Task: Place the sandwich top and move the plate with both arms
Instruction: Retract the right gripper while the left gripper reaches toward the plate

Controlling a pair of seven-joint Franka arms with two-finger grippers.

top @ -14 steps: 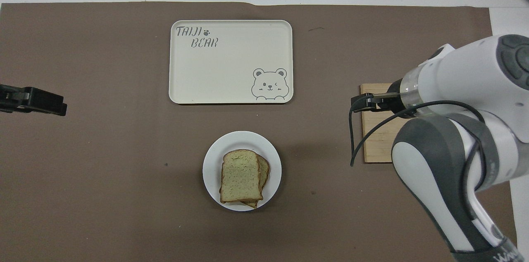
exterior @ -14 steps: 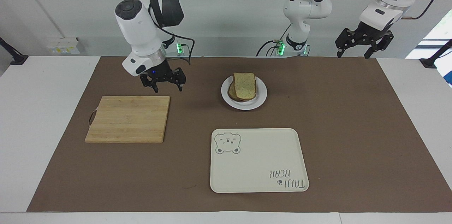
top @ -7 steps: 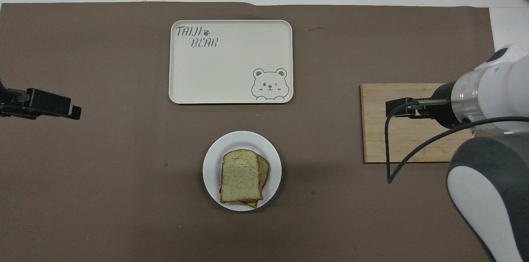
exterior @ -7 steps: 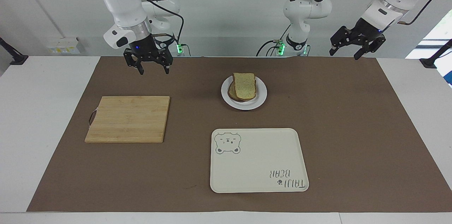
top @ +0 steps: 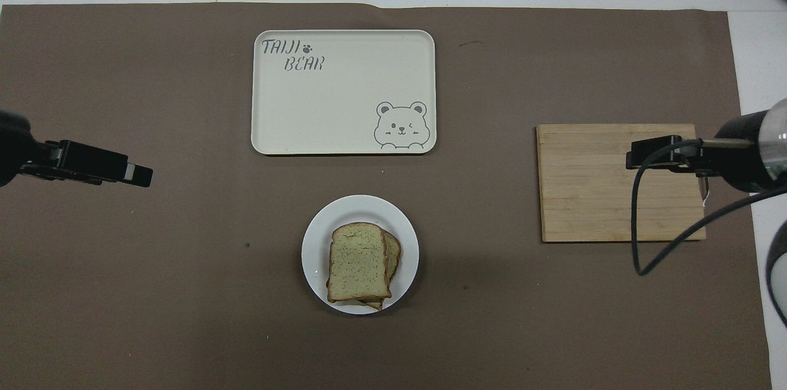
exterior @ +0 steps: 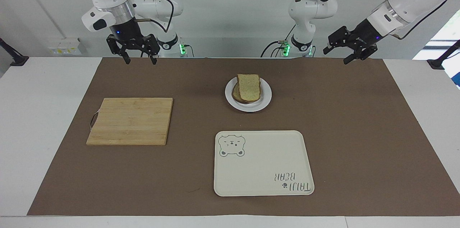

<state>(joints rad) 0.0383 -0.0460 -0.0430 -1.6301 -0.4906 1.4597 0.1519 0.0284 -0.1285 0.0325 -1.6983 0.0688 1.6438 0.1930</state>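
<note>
Now you can see the sandwich top [exterior: 249, 86] already lying on the stack of bread in the middle of the plate [exterior: 265, 103], so the first job looks done. The top slice sits a bit crooked on the slice under it, and what is tucked between them is hidden, so you can't say if there is an egg inside. The plate stands on the brown mat [exterior: 359, 131], near the robots and about midway between the two arms, a spot each arm could reach from its own end. The tray [exterior: 262, 163] with the bear drawing lies farther from the robots than the plate, well apart from it and with nothing on it; it is probably where the plate should go. The cutting board [exterior: 130, 121] lies bare toward the right arm's end of the table. Your right gripper [exterior: 138, 59] hangs high over the cutting board, its jaws spread wide and holding nothing. Your left gripper [exterior: 348, 54] hangs high over the mat at its own end, tilted, jaws wide and holding nothing too. Both have yet to come down on the plate's rim, one from each side, so the bread stays level when you lift.
</note>
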